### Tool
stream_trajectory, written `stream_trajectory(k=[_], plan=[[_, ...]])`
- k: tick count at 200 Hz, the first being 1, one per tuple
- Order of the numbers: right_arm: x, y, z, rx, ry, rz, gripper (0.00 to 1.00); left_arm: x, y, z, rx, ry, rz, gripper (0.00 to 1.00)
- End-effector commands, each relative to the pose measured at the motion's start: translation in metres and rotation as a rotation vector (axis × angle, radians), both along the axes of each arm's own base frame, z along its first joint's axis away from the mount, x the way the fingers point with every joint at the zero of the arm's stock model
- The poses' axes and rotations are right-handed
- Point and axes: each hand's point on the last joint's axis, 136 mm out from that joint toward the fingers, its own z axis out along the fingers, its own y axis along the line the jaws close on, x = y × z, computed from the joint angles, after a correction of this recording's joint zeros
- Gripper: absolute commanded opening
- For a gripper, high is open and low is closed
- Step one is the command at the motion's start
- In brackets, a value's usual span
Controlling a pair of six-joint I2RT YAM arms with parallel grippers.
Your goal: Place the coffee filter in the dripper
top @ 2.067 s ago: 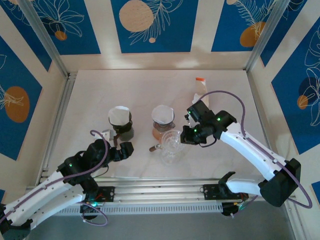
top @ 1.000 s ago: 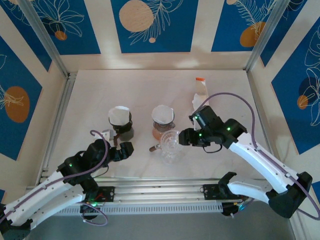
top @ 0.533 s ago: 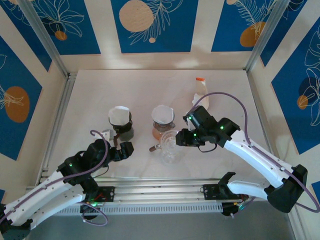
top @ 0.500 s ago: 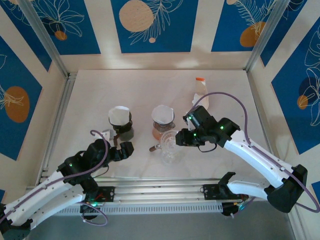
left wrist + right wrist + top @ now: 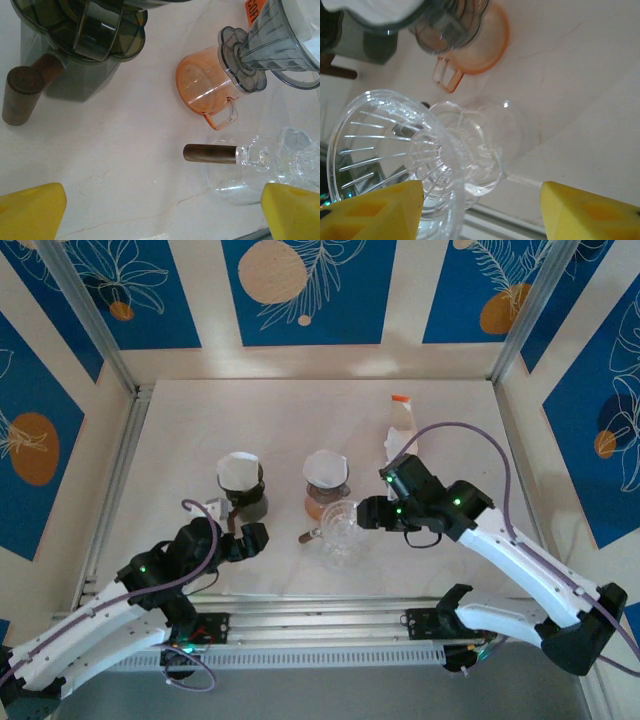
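White marbled table [image 5: 200, 420], blue flower panels [image 5: 300, 290] on the walls behind. I take the clear glass dripper [image 5: 341, 523] as landmark; it stands front and centre on a glass server [image 5: 235, 180] whose brown handle [image 5: 308, 536] sticks out to its left.

Left gripper [image 5: 252, 540] hangs near-left of the glass dripper, well apart from it, jaws spread wide with nothing between them. In my left wrist view the yellow fingertips [image 5: 32, 210] sit at the bottom corners over bare table.

Right gripper [image 5: 366, 513] is just right of the glass dripper, level with its bowl. In the right wrist view the yellow fingers [image 5: 590, 212] stand wide apart, released. The ribbed bowl [image 5: 385, 145] lies by the left finger; I cannot tell if they touch.

Just behind the glass dripper is an orange cup [image 5: 318, 505] carrying a grey dripper [image 5: 270, 47], with a white coffee filter [image 5: 324, 467] sitting in it. Behind and to the left is a dark dripper [image 5: 243, 502], also with a white filter [image 5: 238, 470] on top. Far right behind lies a white packet [image 5: 400, 425] with an orange tag.
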Motion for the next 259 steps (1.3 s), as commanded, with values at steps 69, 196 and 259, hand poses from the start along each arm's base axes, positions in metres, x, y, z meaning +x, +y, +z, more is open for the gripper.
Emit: stream_trajectory(k=[69, 196, 259], plan=[[0.136, -0.066, -0.027, -0.338, -0.117, -0.171, 0.52, 0.002, -0.007, 0.006, -0.009, -0.005, -0.030, 1.00], [0.233, -0.105, -0.101, -0.577, -0.120, -0.231, 0.38, 0.003, -0.012, 0.003, -0.002, 0.006, -0.044, 1.00], [0.251, -0.116, -0.112, -0.639, -0.114, -0.250, 0.34, 0.004, -0.011, 0.004, 0.003, 0.003, -0.039, 1.00]])
